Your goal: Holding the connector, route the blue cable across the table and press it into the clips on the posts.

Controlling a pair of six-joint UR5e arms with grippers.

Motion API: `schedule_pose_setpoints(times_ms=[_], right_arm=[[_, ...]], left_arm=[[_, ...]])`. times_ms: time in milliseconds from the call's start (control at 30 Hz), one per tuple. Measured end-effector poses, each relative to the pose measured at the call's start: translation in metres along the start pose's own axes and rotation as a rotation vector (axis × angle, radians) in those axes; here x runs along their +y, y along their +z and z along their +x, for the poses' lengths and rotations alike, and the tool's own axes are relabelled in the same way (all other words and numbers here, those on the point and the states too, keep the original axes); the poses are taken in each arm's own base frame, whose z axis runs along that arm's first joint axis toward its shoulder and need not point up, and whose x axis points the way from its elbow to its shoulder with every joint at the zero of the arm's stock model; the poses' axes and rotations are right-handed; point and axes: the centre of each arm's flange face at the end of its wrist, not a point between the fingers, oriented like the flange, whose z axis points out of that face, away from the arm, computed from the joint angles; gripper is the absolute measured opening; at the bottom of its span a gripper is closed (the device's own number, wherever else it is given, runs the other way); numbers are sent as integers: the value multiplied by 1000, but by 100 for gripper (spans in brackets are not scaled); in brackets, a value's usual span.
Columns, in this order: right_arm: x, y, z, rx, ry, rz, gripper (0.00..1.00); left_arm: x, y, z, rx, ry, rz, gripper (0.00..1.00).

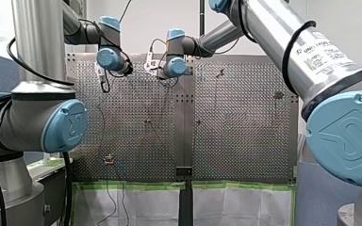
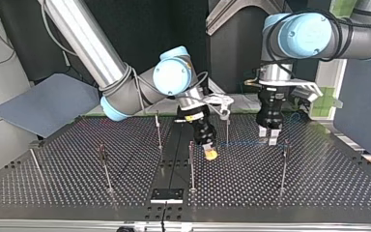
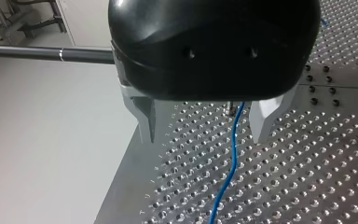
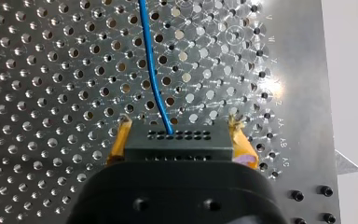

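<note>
The front view looks down over the tabletop (image 1: pixel 235 117) from behind, the top view faces back low across it, and both wrist views sit close above it.

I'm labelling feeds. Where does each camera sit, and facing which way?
Front: behind the robot, over the table; left arm, right arm show.
Top: across it, facing them; left hand at its right, right hand opposite.
Left wrist: on that arm, past its open hand onto the blue cable.
Right wrist: likewise; hand shut on connector.
Both wrists share the cable.

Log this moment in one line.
right gripper: shut on connector | left gripper: open, astride blue cable
</note>
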Motion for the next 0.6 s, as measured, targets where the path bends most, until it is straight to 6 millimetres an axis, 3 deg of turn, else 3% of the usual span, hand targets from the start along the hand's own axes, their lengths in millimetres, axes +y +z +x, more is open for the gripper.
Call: schedule_pose_setpoints(times_ms=[400,600], right_arm=[[1,0,0,0,0,1,0],[1,0,0,0,0,1,0]], left_arm=[[-5,37,8,-23,3,-18,100],[-3,54,23,-5,3,-26,100]])
